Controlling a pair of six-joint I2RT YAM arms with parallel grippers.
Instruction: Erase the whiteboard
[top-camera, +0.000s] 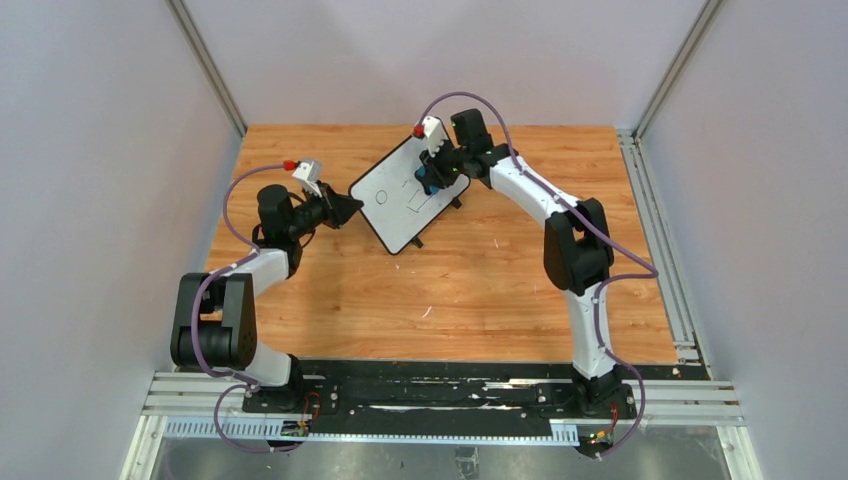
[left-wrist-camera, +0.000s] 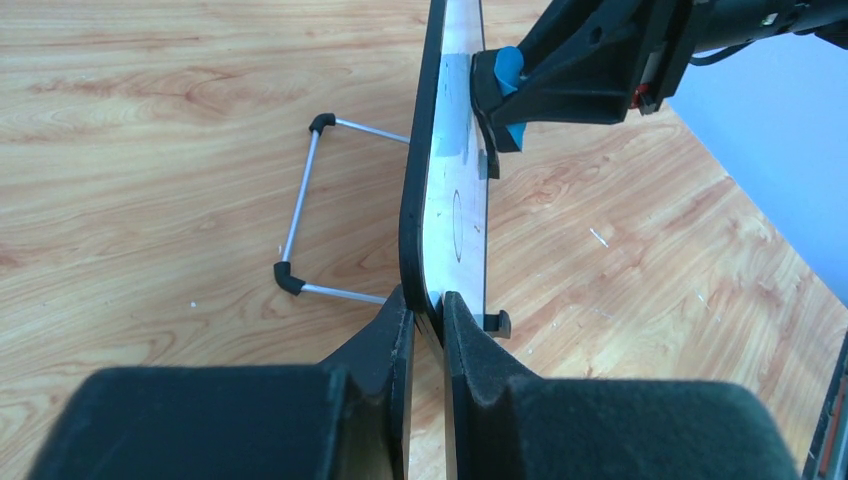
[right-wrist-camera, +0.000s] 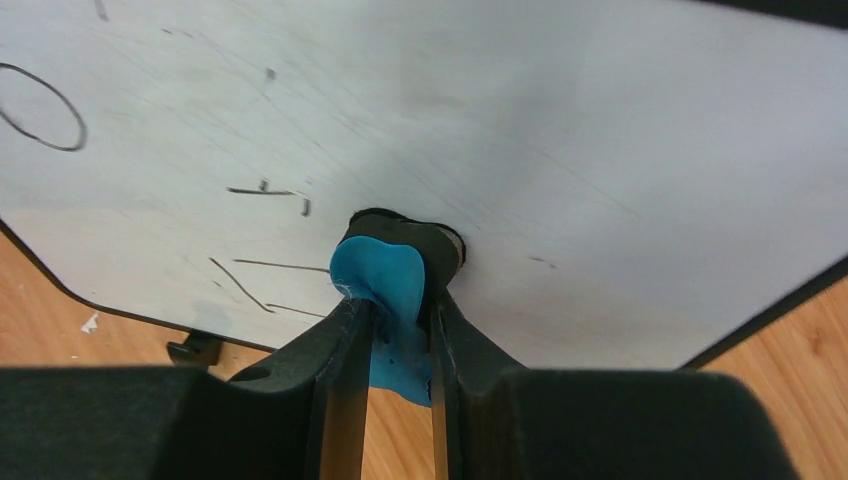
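Note:
The whiteboard stands tilted on the wooden table, white with a thin black frame. A drawn oval and several short black strokes remain on its face. My left gripper is shut on the board's left corner, and the wrist view shows the black edge pinched between the jaws. My right gripper is shut on a blue eraser whose black pad presses against the board's surface. The same eraser shows against the board in the left wrist view.
A wire stand with black rubber corners props the board from behind. Small black feet stick out at the board's lower edge. Grey walls close in the table on three sides, and a metal rail runs along its right edge.

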